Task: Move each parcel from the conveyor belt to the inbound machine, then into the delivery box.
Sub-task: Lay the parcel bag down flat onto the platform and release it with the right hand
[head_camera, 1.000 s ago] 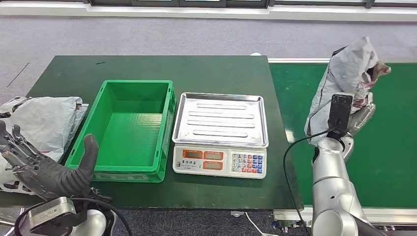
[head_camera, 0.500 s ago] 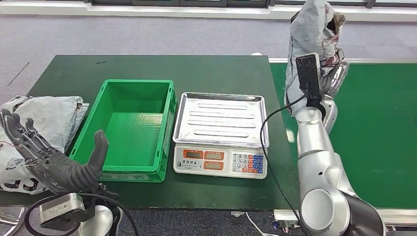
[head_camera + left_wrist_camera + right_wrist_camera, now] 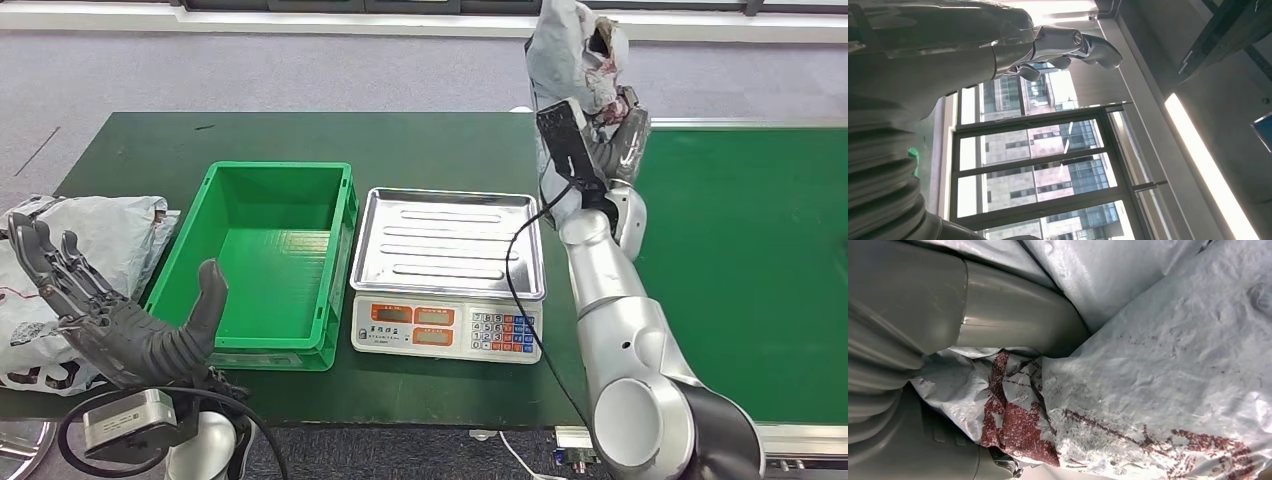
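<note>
My right hand (image 3: 620,140) grips a crumpled grey parcel with dark red print (image 3: 565,50) and holds it high in the air, above the far right corner of the scale. In the right wrist view the parcel (image 3: 1158,370) is pressed against my thumb (image 3: 1013,315). The scale with its steel tray (image 3: 448,242) stands mid-table beside the green crate (image 3: 262,262), which has nothing in it. My left hand (image 3: 115,325) is raised at the near left corner of the table, palm up, fingers spread, holding nothing. Its fingers (image 3: 1073,42) point at a ceiling.
A second grey parcel (image 3: 75,255) lies on the table left of the crate, partly behind my left hand. The green conveyor belt (image 3: 750,260) runs along the right. A black cable hangs from my right wrist across the scale's right edge.
My right arm has lifted the parcel off the belt and swung it left and up towards the scale. My left hand has barely moved and is still open.
</note>
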